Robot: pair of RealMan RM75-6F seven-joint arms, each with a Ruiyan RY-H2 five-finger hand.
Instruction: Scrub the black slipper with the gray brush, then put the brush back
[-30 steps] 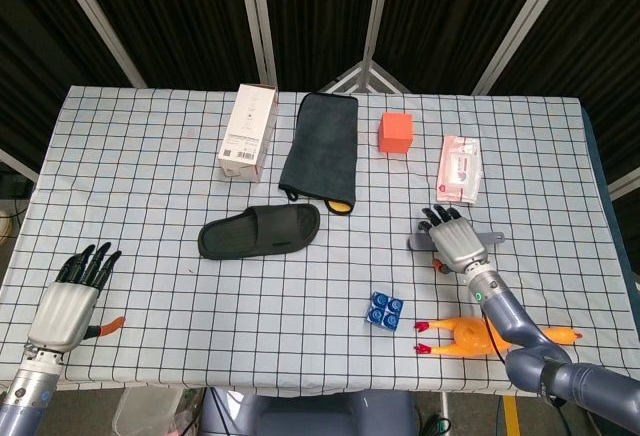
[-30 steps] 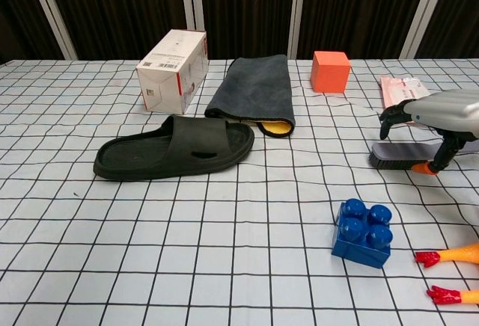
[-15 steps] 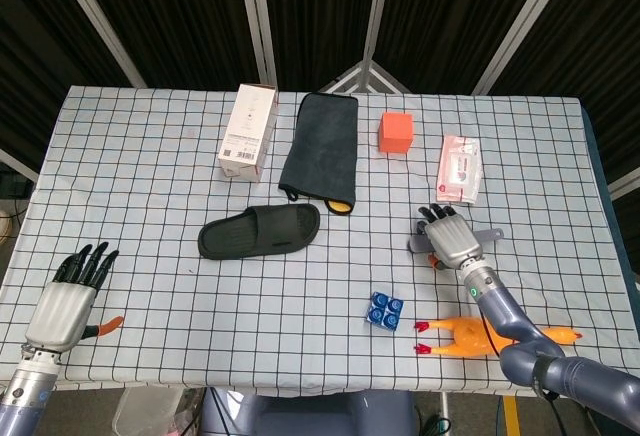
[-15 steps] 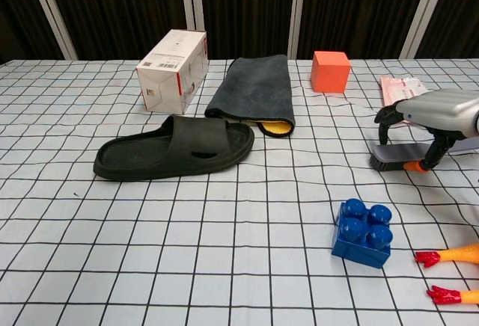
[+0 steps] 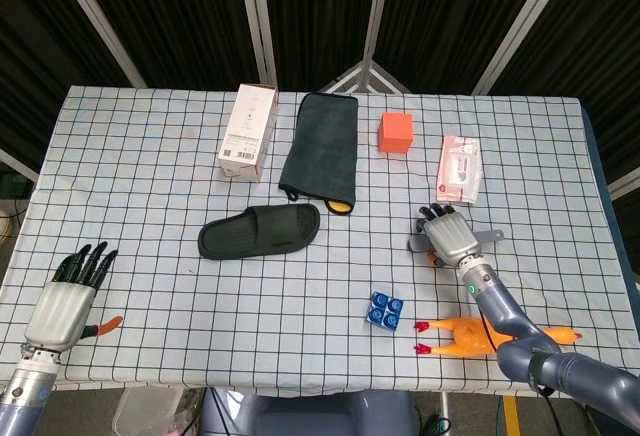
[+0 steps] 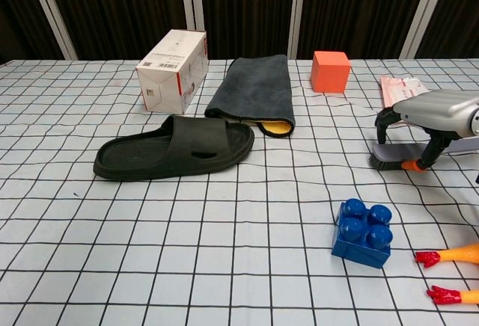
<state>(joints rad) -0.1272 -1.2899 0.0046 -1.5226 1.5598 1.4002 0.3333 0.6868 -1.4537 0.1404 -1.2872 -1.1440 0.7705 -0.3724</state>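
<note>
The black slipper (image 5: 260, 231) (image 6: 176, 158) lies flat left of the table's middle, toe toward the right. Far to its right the gray brush (image 5: 487, 235) (image 6: 391, 154) rests on the checked cloth, bristles down. My right hand (image 5: 452, 238) (image 6: 434, 109) arches over the brush and holds it, fingers curled down its far side and the thumb on its near side. My left hand (image 5: 65, 301) hovers at the front left corner, fingers spread, holding nothing; the chest view does not show it.
A white box (image 5: 248, 132), a dark gray towel (image 5: 322, 151) and an orange cube (image 5: 396, 132) line the back. A packet (image 5: 460, 168) lies behind the brush. A blue block (image 5: 385, 310) and a rubber chicken (image 5: 470, 336) sit near the front right.
My right hand has sunk onto the brush and shifted slightly left, its fingers and thumb curling in around it. The brush, the slipper and my left hand stay put.
</note>
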